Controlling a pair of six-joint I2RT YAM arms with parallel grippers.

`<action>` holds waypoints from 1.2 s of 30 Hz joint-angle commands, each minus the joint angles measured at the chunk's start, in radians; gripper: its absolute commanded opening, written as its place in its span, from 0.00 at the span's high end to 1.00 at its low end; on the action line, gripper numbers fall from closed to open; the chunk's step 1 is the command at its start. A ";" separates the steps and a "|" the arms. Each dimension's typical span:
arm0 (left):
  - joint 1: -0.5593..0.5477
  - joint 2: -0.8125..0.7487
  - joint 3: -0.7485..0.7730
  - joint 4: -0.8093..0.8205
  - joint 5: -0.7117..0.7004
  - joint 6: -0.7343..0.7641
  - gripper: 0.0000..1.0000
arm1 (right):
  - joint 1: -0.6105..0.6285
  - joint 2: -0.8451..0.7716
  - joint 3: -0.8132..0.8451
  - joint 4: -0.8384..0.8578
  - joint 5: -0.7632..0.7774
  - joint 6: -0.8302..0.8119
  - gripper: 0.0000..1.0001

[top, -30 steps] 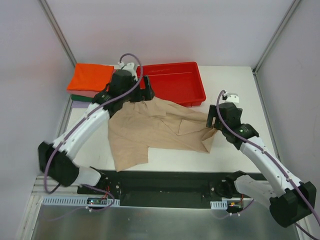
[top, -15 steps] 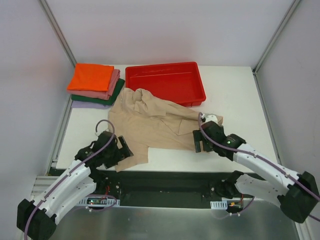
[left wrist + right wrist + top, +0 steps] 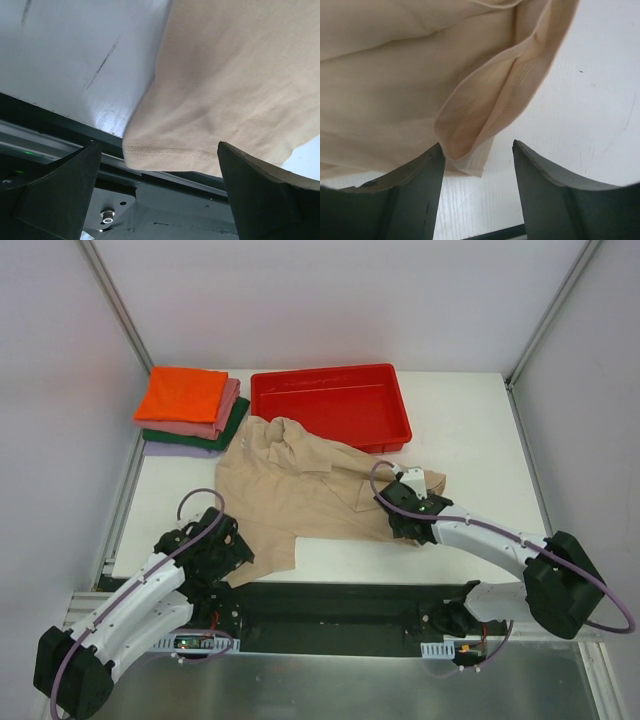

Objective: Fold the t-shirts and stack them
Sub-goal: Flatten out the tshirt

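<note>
Top view, beige shirt (image 3: 300,490): lies loose and rumpled across the middle of the surface (image 3: 470,430). Its collar end is bunched against the tray (image 3: 325,373) at the far edge, and its lower edge reaches the near edge.
Top view, folded stack (image 3: 190,400): sits at the far left corner, orange on top, well apart from both arms.
Top view, left end effector (image 3: 222,552): is low at the shirt's near left corner.
Top view, right end effector (image 3: 405,530): is low at the shirt's near right corner.
Left wrist view, hem (image 3: 165,152): this stitched corner sits right at the near edge of the surface.
Left wrist view, fingers (image 3: 60,195): are spread wide on either side of the hem and grip nothing.
Right wrist view, stitched edge (image 3: 480,125): is doubled over on itself; I cannot tell whether it is sleeve or hem.
Right wrist view, fingers (image 3: 550,190): are parted with that edge lying between them, not pinched.
Handling: the shirt looks light, limp and thin. It will likely sag, drag and crease rather than hold any shape.
Where to hold: probably best pinched at the two stitched corners, where the cloth is thickest. Each pinch should catch both layers, or one may slip free.
</note>
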 commanded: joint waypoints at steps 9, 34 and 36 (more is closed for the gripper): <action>-0.007 0.005 0.024 -0.085 -0.027 -0.052 0.04 | -0.078 -0.154 -0.083 0.001 0.012 0.105 0.87; -0.007 0.030 -0.063 0.064 0.048 -0.073 0.77 | -0.184 -0.352 -0.196 0.047 -0.056 0.127 0.99; -0.007 0.019 -0.060 0.064 0.065 -0.067 0.88 | -0.187 -0.358 -0.198 0.047 -0.059 0.127 0.99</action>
